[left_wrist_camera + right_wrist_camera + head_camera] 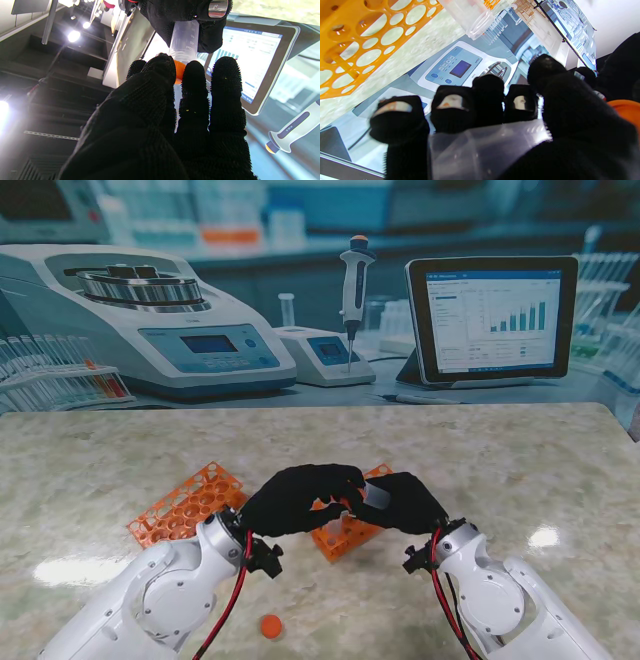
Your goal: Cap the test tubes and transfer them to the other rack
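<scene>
Both black-gloved hands meet above the middle of the table. My right hand is shut on a clear test tube, which lies across its palm in the right wrist view. My left hand pinches an orange cap against the threaded mouth of that tube. The cap's edge also shows in the right wrist view. One orange rack lies to the left of the hands. A second orange rack sits mostly hidden under them.
A loose orange cap lies on the marble table, nearer to me between the arms. Another clear, uncapped tube shows by an orange rack in the right wrist view. A printed lab backdrop stands along the table's far edge.
</scene>
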`<control>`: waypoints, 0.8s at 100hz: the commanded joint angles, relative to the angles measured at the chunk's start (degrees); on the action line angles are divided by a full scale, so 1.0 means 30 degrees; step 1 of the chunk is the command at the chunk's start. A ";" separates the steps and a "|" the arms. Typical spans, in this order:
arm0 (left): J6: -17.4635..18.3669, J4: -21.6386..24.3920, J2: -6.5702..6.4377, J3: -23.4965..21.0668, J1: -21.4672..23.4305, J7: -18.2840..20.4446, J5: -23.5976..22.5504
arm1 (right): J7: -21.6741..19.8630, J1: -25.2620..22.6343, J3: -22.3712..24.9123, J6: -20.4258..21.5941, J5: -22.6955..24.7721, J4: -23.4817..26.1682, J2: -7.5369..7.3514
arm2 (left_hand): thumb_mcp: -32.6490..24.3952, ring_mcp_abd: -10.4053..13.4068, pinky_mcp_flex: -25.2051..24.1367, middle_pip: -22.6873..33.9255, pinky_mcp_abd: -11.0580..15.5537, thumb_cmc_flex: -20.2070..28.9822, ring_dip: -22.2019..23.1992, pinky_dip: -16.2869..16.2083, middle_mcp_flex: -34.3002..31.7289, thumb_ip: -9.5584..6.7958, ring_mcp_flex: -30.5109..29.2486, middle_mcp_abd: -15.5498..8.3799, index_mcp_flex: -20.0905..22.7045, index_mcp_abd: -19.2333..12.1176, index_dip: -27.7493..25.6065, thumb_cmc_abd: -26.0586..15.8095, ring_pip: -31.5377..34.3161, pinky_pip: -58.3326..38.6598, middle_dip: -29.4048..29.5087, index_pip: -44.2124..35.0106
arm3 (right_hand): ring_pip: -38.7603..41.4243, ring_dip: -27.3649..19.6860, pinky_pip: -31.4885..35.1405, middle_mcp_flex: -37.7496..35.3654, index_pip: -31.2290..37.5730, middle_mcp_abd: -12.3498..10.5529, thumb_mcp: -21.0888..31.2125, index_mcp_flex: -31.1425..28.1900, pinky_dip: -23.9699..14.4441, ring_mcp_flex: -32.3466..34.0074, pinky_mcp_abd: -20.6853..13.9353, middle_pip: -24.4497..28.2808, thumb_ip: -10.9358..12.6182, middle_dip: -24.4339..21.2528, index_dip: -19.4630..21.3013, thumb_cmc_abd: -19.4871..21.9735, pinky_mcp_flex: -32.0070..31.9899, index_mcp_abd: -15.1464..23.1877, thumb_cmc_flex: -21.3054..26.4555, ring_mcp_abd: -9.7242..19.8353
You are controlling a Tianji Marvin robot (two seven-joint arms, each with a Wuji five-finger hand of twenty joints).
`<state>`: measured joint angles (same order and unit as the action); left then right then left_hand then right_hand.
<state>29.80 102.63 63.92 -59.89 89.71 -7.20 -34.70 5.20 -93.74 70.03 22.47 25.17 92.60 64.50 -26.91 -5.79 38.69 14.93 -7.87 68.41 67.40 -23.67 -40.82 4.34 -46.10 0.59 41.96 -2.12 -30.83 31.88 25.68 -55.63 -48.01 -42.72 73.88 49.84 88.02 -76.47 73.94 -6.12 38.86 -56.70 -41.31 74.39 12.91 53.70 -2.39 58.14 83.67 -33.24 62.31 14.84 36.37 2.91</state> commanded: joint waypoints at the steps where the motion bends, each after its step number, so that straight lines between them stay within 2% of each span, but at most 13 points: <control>1: -0.0110 -0.0145 0.0104 0.0141 -0.0139 -0.0012 0.0112 | -0.0059 -0.0110 -0.0057 0.0019 -0.0058 -0.0018 0.0043 | -0.1041 0.0911 -0.0015 0.1289 0.0227 0.1853 0.0266 0.0400 -0.0184 0.0075 0.0343 0.0752 0.0201 0.0628 -0.0100 -0.0442 -0.0399 0.0308 -0.0394 -0.0061 | -0.0120 0.0038 -0.0013 0.0098 0.0598 -0.0070 0.0091 -0.0639 -0.0343 0.0372 0.0184 -0.0057 0.0299 0.0020 0.0834 0.0453 0.0212 0.0922 0.0640 0.0255; 41: -0.0628 -0.1374 0.0309 0.0940 -0.1309 -0.0123 0.0874 | -0.0065 -0.0114 -0.0068 0.0096 -0.0075 -0.0035 0.0041 | -0.1112 0.0944 -0.0043 0.1345 0.0184 0.1854 0.0289 0.0400 -0.0158 0.0100 0.0376 0.0713 0.0123 0.0606 -0.0181 -0.0419 -0.0360 0.0305 -0.0417 -0.0158 | -0.0121 0.0038 -0.0006 0.0084 0.0595 -0.0069 0.0081 -0.0633 -0.0348 0.0372 0.0181 -0.0050 0.0294 0.0016 0.0833 0.0451 0.0221 0.0907 0.0650 0.0255; 80: -0.0484 -0.1569 0.0340 0.1349 -0.1561 0.0067 0.1319 | -0.0054 -0.0126 -0.0095 0.0129 -0.0064 -0.0020 0.0041 | -0.0973 0.0906 -0.0021 0.1305 0.0208 0.1854 0.0119 0.0364 -0.0217 0.0098 0.0293 0.0728 0.0122 0.0538 -0.0154 -0.0494 -0.0427 0.0315 -0.0391 -0.0129 | -0.0149 0.0027 -0.0001 0.0093 0.0595 -0.0081 0.0071 -0.0633 -0.0347 0.0372 0.0170 -0.0055 0.0294 0.0015 0.0833 0.0449 0.0222 0.0907 0.0657 0.0263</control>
<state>28.27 97.94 64.77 -56.02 84.92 -7.47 -30.82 5.20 -93.76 70.01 22.77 25.12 92.27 64.46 -26.91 -5.79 38.68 15.25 -7.87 68.44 67.44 -23.67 -40.25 4.35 -46.00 1.16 42.00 -2.12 -31.72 31.88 25.65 -55.62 -48.01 -42.72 73.70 49.69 88.00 -76.47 73.88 -6.09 38.62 -56.70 -41.31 74.39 12.91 53.70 -2.39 58.13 83.79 -33.24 62.31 14.84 36.69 2.84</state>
